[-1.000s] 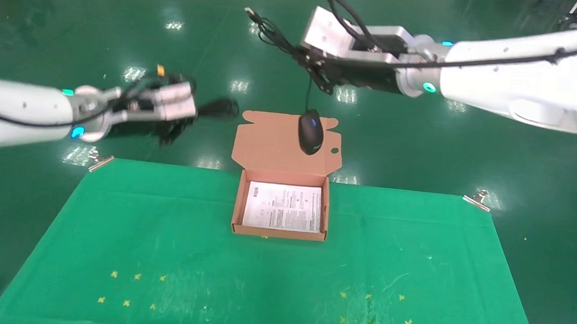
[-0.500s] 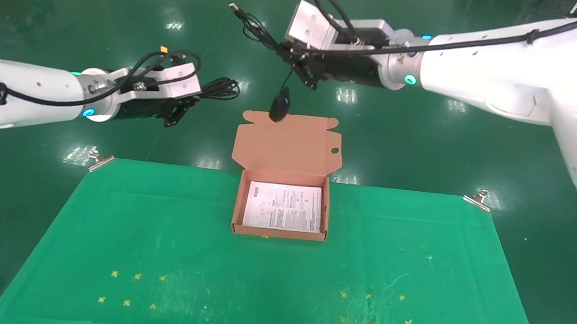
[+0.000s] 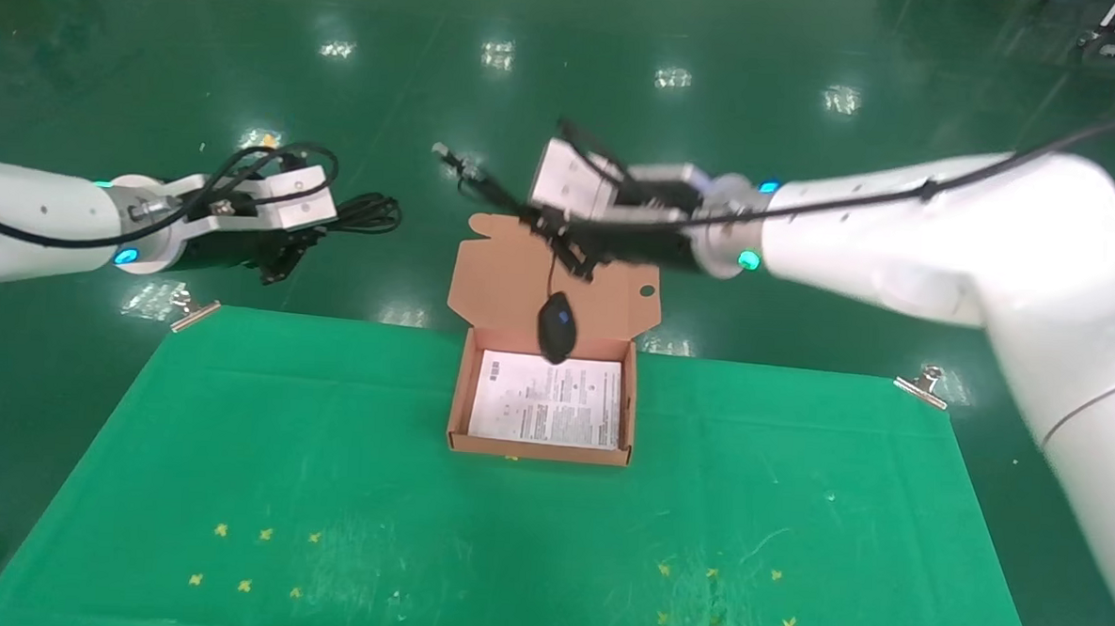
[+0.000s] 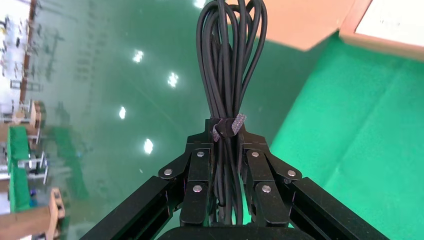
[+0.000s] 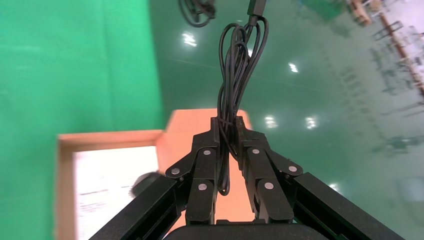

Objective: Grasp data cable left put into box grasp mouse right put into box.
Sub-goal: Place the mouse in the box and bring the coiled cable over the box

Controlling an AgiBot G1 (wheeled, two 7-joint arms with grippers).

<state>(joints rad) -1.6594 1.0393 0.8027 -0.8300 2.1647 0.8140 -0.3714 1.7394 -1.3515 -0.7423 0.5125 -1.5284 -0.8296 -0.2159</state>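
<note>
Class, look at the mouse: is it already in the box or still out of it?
Out. The mouse dangles by its cord from the right gripper, above the back edge of the open box; only a white printed sheet lies inside.

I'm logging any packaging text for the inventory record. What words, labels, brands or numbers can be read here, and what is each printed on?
White printed sheet lining the box: lines of print and a barcode-like block, too small to read.
Mouse, hanging over the box by its cord from the right hand: only a blue light, no legible marking.
Data cable in the left hand: no text.
Nothing can be quoted.
</note>
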